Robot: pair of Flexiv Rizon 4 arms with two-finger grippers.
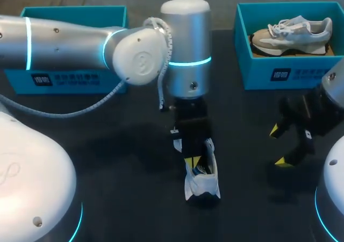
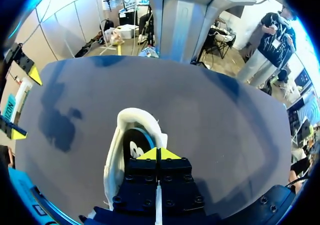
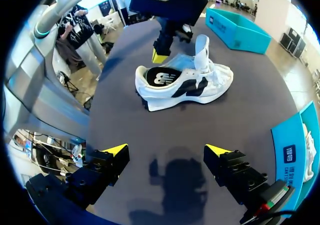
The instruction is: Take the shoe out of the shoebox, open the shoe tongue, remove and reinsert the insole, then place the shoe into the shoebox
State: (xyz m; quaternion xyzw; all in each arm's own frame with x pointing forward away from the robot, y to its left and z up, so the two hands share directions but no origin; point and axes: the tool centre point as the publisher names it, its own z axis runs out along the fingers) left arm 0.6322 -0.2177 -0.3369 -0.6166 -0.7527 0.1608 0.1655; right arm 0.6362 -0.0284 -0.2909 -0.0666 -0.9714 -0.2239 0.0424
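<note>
A white shoe (image 1: 203, 182) with dark side marks stands on the dark table near the front middle, its tongue pulled up. Its dark insole (image 3: 156, 78) shows in the heel opening. My left gripper (image 1: 192, 161) hangs tilted over the shoe. Its yellow tips are shut together (image 2: 157, 154) at the edge of the insole (image 2: 134, 146), and whether they pinch it I cannot make out. My right gripper (image 1: 279, 145) stands wide open and empty to the right of the shoe. In its own view, the right gripper (image 3: 166, 150) has the shoe (image 3: 192, 82) well ahead of it.
A teal shoebox (image 1: 269, 72) at the back right holds a second, grey-and-white shoe (image 1: 293, 33). Another teal box (image 1: 70, 79) stands at the back left, partly behind my left arm. Bare table lies between the shoe and the right gripper.
</note>
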